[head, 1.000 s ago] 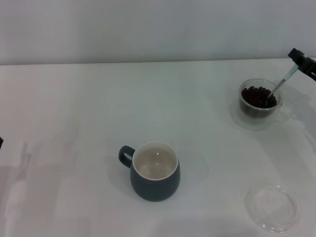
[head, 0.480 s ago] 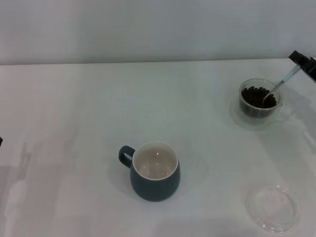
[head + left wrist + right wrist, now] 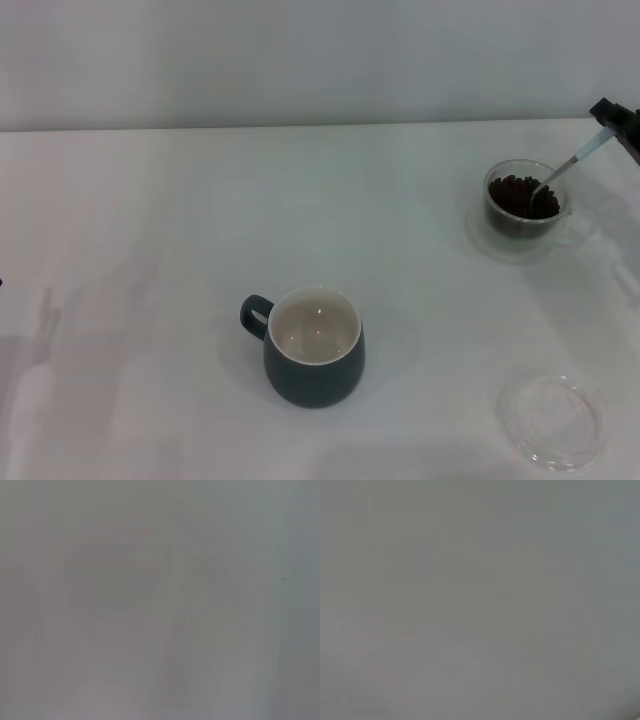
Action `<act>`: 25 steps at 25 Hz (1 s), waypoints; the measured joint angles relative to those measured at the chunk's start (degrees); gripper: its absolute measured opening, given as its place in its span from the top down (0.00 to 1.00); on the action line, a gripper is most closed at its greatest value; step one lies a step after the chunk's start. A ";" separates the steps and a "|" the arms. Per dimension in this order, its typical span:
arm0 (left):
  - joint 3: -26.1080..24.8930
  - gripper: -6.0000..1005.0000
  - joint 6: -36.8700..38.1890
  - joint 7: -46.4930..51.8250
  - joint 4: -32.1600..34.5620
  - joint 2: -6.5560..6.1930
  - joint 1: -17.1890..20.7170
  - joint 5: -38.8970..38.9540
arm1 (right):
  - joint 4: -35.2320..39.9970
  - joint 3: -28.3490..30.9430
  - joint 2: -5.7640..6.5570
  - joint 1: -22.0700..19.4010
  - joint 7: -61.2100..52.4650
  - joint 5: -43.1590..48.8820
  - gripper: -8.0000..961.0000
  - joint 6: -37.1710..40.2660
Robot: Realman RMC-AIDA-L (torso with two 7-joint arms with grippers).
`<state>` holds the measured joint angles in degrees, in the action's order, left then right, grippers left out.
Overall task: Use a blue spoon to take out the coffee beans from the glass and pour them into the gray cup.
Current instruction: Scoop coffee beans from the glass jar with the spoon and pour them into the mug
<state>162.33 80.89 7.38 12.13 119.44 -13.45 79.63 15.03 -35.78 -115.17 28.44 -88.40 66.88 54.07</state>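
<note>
**Clear dish sits on white table**

A flat, clear round dish (image 3: 552,420) lies at the near right of the white table (image 3: 150,220) — shallow, see-through, its rim catching faint light. The tabletop runs pale and plain to a straight far edge, where a light grey wall (image 3: 300,60) rises behind it — both wrist views show only blank grey.

Open table (image 3: 150,220) between glass (image 3: 526,200) and gray cup (image 3: 314,347).

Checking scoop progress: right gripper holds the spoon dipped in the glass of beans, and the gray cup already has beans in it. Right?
Not quite. In the head view the gray cup shows only its bare cream inside. The rest holds: the right gripper holds the blue spoon dipped into the glass of coffee beans.
</note>
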 joint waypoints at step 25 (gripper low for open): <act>-0.18 0.27 0.09 0.00 -0.29 -0.09 -0.18 0.18 | -1.77 0.03 -0.07 -0.53 -2.48 -6.06 0.76 -0.20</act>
<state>162.15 80.98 7.38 11.84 119.35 -13.62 79.81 13.26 -35.75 -115.23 27.90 -90.87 60.82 53.87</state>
